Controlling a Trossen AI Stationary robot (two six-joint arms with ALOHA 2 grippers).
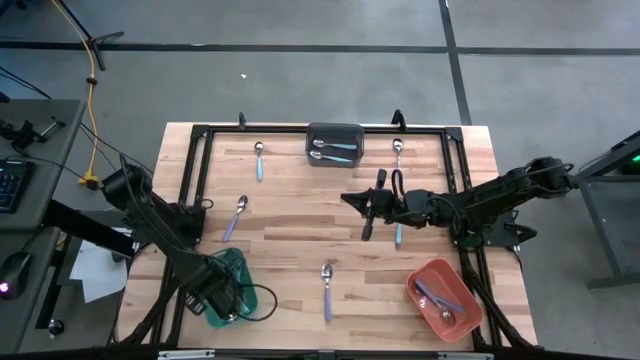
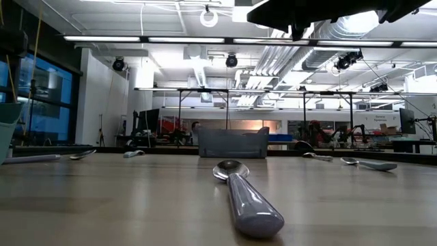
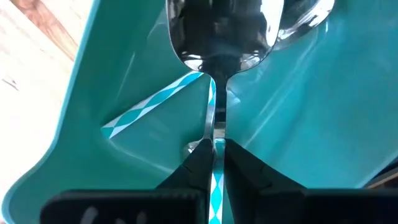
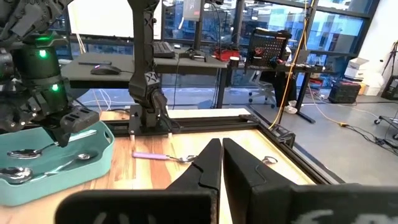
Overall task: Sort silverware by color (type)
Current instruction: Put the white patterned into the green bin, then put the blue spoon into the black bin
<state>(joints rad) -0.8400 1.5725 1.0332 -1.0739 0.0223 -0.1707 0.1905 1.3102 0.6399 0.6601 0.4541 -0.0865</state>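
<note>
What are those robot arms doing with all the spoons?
They're sorting spoons into bins. The left gripper is down in the green bin, pinching a silver spoon by its thin handle. The right gripper hovers shut and empty over the middle of the table. More spoons lie loose on the table; some already sit in the grey bin and red bin.

Two matte black jointed arms at left and right of the overhead frame, black cables looped alongside, green indicator light glowing on the left arm's housing, wedge-shaped black jaws
</note>
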